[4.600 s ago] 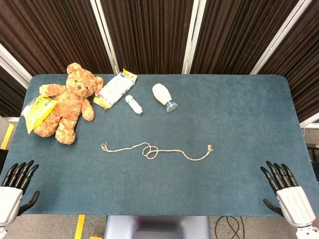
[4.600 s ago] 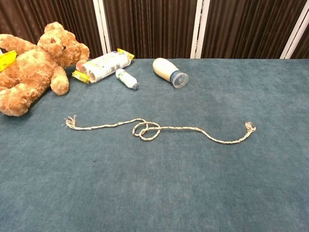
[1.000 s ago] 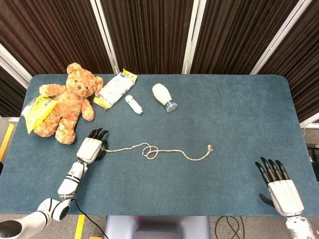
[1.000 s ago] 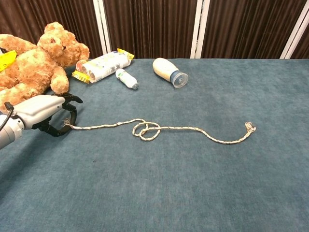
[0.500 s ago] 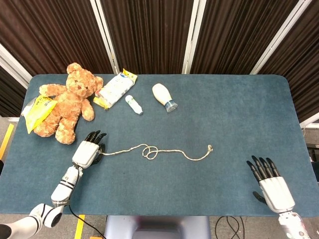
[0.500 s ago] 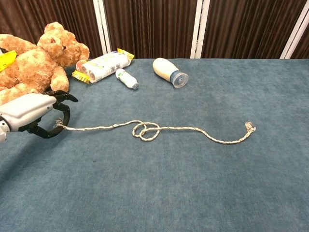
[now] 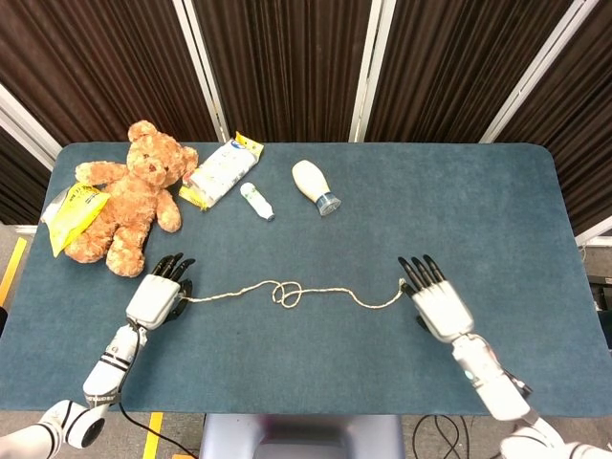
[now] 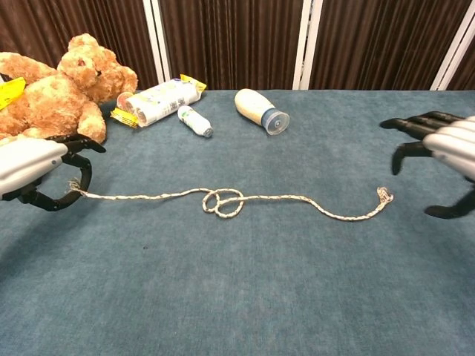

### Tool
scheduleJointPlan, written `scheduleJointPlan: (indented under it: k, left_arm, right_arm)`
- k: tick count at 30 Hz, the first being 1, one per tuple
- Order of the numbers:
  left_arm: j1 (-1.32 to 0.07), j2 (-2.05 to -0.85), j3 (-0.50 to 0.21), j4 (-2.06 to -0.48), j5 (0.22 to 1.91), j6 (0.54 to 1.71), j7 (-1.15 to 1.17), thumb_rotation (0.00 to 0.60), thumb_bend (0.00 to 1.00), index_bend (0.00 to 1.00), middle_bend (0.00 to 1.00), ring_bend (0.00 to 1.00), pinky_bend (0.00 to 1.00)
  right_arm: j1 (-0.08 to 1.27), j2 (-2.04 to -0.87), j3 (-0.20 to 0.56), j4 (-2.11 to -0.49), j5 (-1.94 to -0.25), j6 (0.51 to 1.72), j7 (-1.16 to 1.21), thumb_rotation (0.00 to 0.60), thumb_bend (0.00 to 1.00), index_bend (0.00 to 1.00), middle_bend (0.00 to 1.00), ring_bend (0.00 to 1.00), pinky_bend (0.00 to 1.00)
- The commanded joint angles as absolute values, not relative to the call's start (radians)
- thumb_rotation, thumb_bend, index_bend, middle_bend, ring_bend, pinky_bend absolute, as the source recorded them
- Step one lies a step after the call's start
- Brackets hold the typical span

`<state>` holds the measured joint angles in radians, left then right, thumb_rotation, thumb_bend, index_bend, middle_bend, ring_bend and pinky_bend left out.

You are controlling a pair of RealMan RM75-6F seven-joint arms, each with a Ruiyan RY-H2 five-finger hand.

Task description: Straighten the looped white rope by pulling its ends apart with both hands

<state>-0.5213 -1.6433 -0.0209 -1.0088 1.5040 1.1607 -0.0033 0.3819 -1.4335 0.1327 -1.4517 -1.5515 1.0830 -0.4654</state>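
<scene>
2 hands sit at the near side of the blue table (image 7: 478, 210), one at each end of the white rope (image 7: 287, 290). The left hand (image 7: 156, 296) has its dark fingers (image 8: 78, 174) curled around the rope's frayed left end and pinches it just above the cloth. The right hand (image 7: 435, 299) is spread with its fingers apart and holds nothing; its fingertips lie just beside the rope's right end, and from the chest view it hangs above the table, apart from that end. Between the hands the rope lies on the table, fairly straight on the left, with a small loop (image 8: 223, 200) near its middle and a shallow curve on the right. Further back, a brown teddy bear (image 7: 129, 196) lies on its back at the left, partly under a yellow packet (image 7: 72, 210). Beside the bear's head lies a white snack packet with yellow ends (image 7: 220, 170), then a small white bottle (image 7: 256, 201) and a larger cream bottle (image 7: 314, 185), both on their sides. Dark curtains (image 7: 287, 67) hang behind the table.
</scene>
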Motion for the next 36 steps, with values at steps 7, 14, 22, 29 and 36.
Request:
scheduleJointPlan:
  k: [7,14,22,29,36]
  left_arm:
    - [-0.522,-1.641,-0.023,-0.996,1.505,1.156,-0.015,0.6,0.47,0.61,0.12,0.0,0.12]
    - [-0.525,-1.642,-0.026,-0.982,1.503,1.148,-0.028,0.6,0.47,0.61,0.12,0.0,0.12]
    - [-0.528,-1.646,-0.031,-0.968,1.5,1.143,-0.033,0.6,0.47,0.61,0.12,0.0,0.12]
    - [-0.531,-1.646,-0.035,-0.964,1.495,1.137,-0.036,0.6,0.47,0.61,0.12,0.0,0.12]
    - [-0.531,-1.643,-0.036,-0.964,1.494,1.135,-0.041,0.6,0.47,0.61,0.12,0.0,0.12]
  right_arm:
    - [0.501,-1.559,0.201,-1.343,-1.378,0.974,-0.667,0.6,0.32,0.5,0.0,0.0,0.0]
    - [0.541,-1.594,0.203,-1.271,-1.293,0.937,-0.72,0.6,0.33,0.53,0.0,0.0,0.0]
    - [0.575,-1.63,0.181,-1.211,-1.239,0.908,-0.735,0.6,0.33,0.55,0.0,0.0,0.0]
    - [0.591,-1.646,0.159,-1.19,-1.223,0.908,-0.729,0.6,0.39,0.58,0.0,0.0,0.0]
    - [0.602,-1.648,0.144,-1.187,-1.203,0.912,-0.739,0.6,0.42,0.61,0.0,0.0,0.0]
